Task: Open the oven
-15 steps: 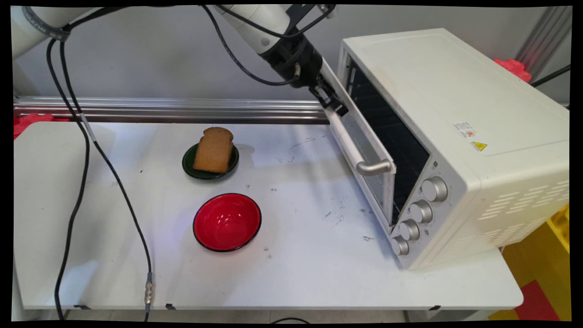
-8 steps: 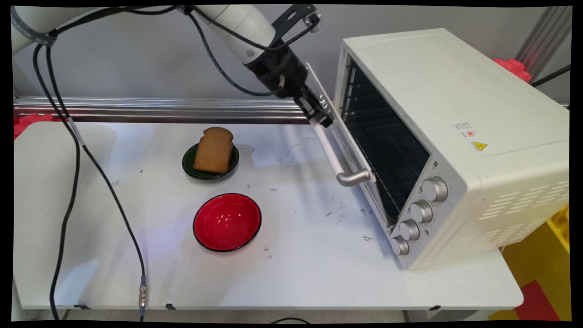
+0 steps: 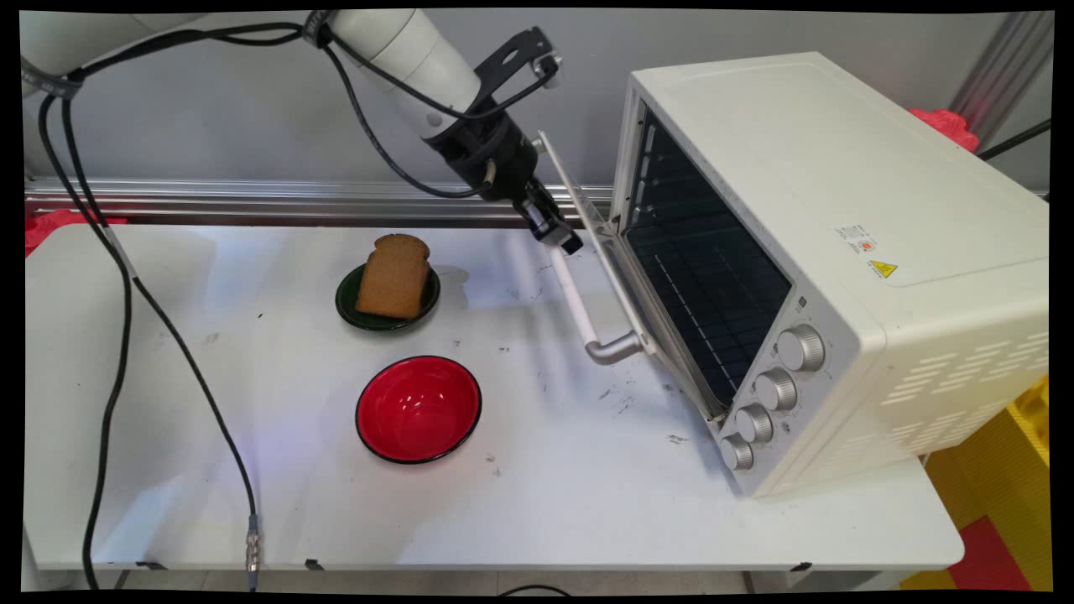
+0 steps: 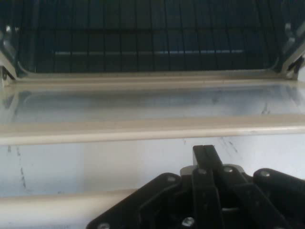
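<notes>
The oven (image 3: 839,252) stands at the right of the table (image 3: 545,503), its front turned toward the middle. Its door (image 3: 617,277) hangs partly down, hinged along the bottom edge and tilted outward, so the dark racks inside are exposed.

The gripper (image 3: 560,239) sits near the middle of the door's handle (image 3: 575,298). In the hand view the gripper (image 4: 205,155) shows its fingers drawn together above the pale bar of the handle (image 4: 57,207); it appears to rest against that bar, though the contact itself is hidden by the linkage. That contact would account for the door resting at mid-angle.

Well apart from the oven, toward the table's middle, a slice of bread (image 3: 393,275) leans on a small dark plate (image 3: 346,309). A red bowl (image 3: 418,408) sits nearer the table's front edge, clear of the door.
</notes>
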You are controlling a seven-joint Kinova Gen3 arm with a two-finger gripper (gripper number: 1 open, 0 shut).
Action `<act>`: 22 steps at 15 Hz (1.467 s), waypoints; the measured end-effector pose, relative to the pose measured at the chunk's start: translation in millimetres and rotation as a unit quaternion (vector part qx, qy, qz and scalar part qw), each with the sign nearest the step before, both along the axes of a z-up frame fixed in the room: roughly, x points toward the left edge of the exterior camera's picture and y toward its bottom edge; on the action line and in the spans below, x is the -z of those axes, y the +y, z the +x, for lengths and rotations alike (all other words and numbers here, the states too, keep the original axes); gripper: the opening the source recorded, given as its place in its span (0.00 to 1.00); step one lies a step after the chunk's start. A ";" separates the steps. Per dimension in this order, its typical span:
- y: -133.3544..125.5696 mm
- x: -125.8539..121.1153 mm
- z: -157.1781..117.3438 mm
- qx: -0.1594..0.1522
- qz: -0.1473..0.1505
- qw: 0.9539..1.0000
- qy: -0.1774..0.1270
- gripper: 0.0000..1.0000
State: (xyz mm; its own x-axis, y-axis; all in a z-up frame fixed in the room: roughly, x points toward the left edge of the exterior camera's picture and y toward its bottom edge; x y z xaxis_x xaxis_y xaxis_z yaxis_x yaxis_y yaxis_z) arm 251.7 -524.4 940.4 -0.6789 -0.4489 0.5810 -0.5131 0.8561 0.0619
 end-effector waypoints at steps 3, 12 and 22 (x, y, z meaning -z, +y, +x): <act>2.6 6.5 6.1 -0.001 0.003 1.000 -0.005 0.00; 11.6 34.1 19.5 -0.006 0.010 1.000 -0.017 0.00; 18.6 53.4 28.5 -0.011 0.017 0.999 -0.025 0.00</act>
State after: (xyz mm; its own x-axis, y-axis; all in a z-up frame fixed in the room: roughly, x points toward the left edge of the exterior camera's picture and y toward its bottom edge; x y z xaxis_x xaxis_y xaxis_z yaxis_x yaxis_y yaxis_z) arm 280.2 -505.8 886.9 -0.6967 -0.4835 0.5300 -0.5356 0.8420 0.0641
